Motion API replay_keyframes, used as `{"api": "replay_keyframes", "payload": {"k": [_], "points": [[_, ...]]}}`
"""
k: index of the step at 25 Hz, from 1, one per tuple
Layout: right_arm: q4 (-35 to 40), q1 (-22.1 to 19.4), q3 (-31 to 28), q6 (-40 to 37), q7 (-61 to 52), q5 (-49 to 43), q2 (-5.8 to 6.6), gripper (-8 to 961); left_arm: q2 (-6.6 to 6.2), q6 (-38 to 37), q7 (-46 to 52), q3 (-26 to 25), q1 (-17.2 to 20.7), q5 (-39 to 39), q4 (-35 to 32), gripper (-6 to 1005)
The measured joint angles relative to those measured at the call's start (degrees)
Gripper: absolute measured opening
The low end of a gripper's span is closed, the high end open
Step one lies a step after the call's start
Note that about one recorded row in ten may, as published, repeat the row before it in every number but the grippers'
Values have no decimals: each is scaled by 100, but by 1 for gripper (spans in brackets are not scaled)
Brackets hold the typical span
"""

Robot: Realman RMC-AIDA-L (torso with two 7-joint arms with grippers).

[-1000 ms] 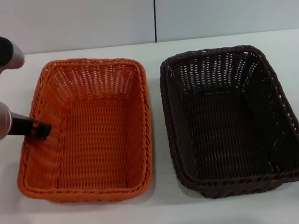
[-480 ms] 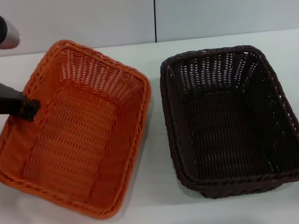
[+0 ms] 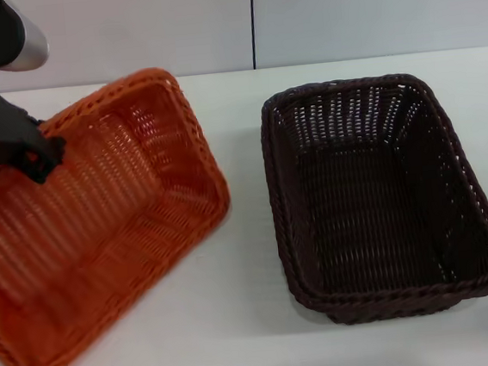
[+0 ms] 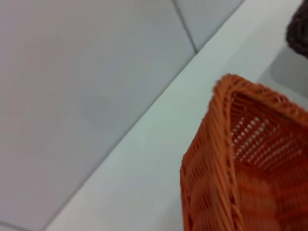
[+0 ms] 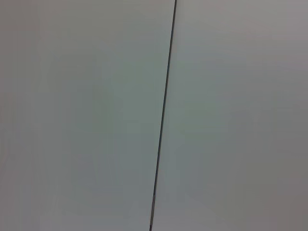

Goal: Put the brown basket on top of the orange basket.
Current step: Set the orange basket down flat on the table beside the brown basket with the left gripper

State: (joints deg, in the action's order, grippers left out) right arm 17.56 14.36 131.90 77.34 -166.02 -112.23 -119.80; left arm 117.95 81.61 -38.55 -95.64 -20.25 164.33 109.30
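Note:
The orange basket [image 3: 92, 223] is lifted and tilted steeply at the left of the head view, its opening turned toward the right. My left gripper [image 3: 39, 159] is shut on its left rim. The basket's corner also shows in the left wrist view [image 4: 250, 159]. The brown basket [image 3: 375, 196] sits flat and upright on the white table [image 3: 267, 336] at the right, apart from the orange one. My right gripper is out of view; its wrist view shows only a wall.
A pale wall with a dark vertical seam [image 3: 253, 22] runs behind the table's far edge. A strip of bare table lies between the two baskets.
My left gripper has risen and moved left with the orange basket's rim, lifting and tipping the basket from flat to steeply tilted. The brown basket has not moved.

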Motion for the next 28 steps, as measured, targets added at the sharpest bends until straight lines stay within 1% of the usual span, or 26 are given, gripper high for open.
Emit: {"api": "replay_keyframes", "payload": {"k": [3,4,5,7,11,15,19,26,28], "points": [[11,-5,38,17,0,0,0,666,0,189,-439,-124,-37,-92,244,174],[14,-5,56,31,0,0,0,666,0,189,-439,-124,-37,-92,244,174],[19,-5,69,43,0,0,0,666,0,290,-709,-332,-131,-186,322,174],[43,-5,80,62,0,0,0,666,0,427,-895,-528,-244,-312,340,174],[83,-4,88,71,0,0,0,666,0,683,-1395,-734,-425,-521,384,173],[93,-4,91,77,0,0,0,666,0,767,-1600,-704,-490,-523,434,173],[131,-7,91,80,0,0,0,666,-1,879,-2121,-673,-561,-525,495,172],[147,-2,132,76,0,0,0,666,-6,1236,-3214,-665,-869,-535,336,171],[149,0,138,74,0,0,0,666,-5,1277,-3260,-664,-924,-535,301,171]]}}
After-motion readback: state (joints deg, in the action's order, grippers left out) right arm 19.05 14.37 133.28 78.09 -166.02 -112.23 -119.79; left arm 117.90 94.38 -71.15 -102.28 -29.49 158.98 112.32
